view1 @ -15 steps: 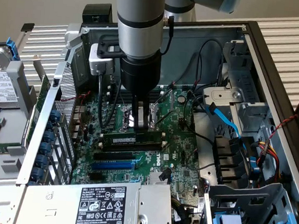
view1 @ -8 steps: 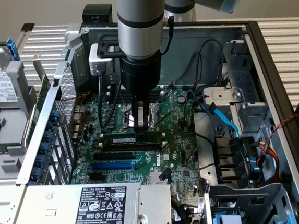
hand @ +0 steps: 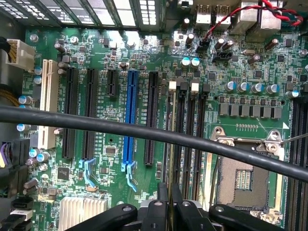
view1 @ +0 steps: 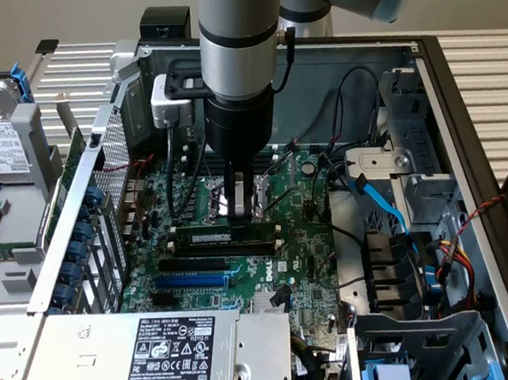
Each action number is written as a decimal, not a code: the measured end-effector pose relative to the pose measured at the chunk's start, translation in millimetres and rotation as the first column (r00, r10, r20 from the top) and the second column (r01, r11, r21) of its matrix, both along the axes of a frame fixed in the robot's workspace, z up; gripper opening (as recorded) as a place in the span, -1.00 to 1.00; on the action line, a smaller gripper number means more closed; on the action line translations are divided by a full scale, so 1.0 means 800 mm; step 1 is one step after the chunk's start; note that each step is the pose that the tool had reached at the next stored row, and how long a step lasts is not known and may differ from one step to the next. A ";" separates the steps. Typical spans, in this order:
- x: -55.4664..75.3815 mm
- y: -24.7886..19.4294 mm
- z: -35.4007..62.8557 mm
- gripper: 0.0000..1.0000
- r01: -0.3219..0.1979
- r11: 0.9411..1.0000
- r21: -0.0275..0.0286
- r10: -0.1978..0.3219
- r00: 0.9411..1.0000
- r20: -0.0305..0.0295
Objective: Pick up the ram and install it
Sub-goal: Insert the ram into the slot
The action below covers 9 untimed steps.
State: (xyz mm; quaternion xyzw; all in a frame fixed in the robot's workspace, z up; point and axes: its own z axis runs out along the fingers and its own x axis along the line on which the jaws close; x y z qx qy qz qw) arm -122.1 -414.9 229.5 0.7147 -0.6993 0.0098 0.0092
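The ram [view1: 205, 237] is a long dark-green stick with a pale label strip. It stands on edge along the motherboard's black memory slots [hand: 190, 139], at the slot nearest the expansion slots. My gripper [view1: 241, 211] comes straight down onto its middle and is shut on it. In the wrist view the ram [hand: 170, 144] shows edge-on as a thin line running out from between the fingertips of the gripper [hand: 169, 204]. I cannot tell whether the ram is fully seated. White end clips [hand: 172, 86] mark the far ends of the slots.
A blue expansion slot [hand: 130, 115] and black ones lie beside the memory slots. The bare CPU socket [hand: 240, 178] is on the other side. A black cable [hand: 96, 120] crosses the wrist view. The power supply [view1: 178, 348], drive cage [view1: 417, 355] and blue cables [view1: 382, 201] crowd the case.
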 end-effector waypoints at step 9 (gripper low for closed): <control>-0.001 0.0000 0.000 -0.73 0.002 1.000 0.000 -0.002 1.000 0.003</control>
